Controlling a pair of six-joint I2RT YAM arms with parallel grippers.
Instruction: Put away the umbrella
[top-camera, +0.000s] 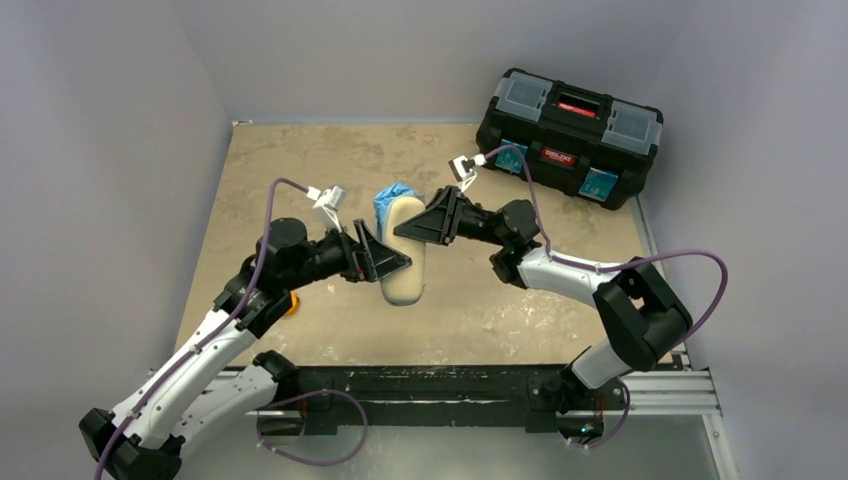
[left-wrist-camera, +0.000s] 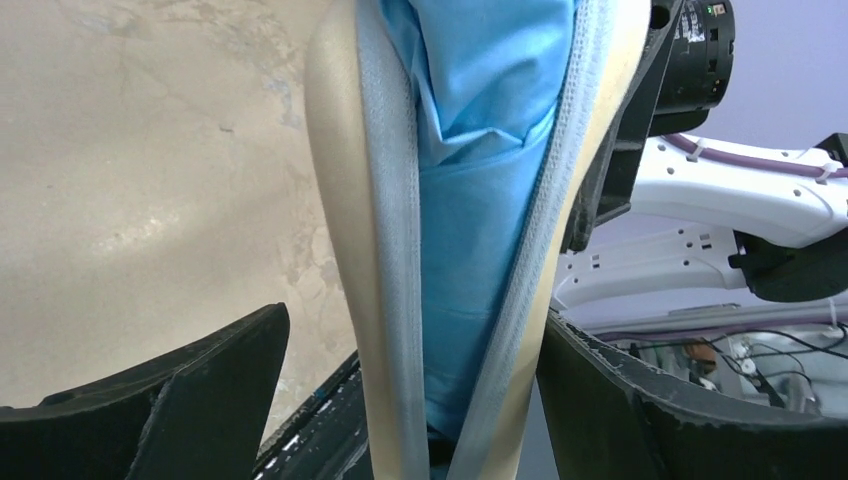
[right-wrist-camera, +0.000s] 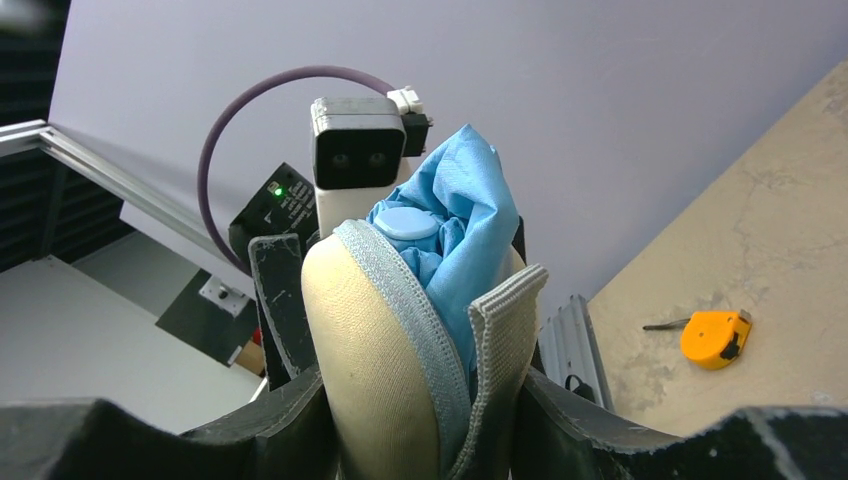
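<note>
The tan surface (top-camera: 300, 170) carries everything but the case. A black toolbox (top-camera: 570, 135) with a closed lid sits at its far right corner, well beyond the right gripper (top-camera: 408, 228) and clear of both arms.

The grey-beige case (top-camera: 406, 285) is held lengthwise in the air above mid-surface, directly between the two grippers, with its zip open along the side. The umbrella (top-camera: 388, 203) is inside it. Its light blue fabric fills the gap between the zip edges and bunches out of the far end, just beyond the right gripper, where a pale round cap shows among the folds. Nothing else lies between the grippers. The small orange tape measure (right-wrist-camera: 715, 338) rests on the surface behind the left gripper (top-camera: 398, 264), beside that arm's forearm and well apart from the case.

The right arm reaches in from the right with its elbow bent and its wrist level. Its gripper is clamped across the far half of the case, with both fingers pressed into the sides.

The left arm comes in low from the left, its gripper straddling the near half. Its jaws are spread: one finger (left-wrist-camera: 620, 420) lies against the case wall, while the other (left-wrist-camera: 190, 400) stands off from it with a gap showing.
</note>
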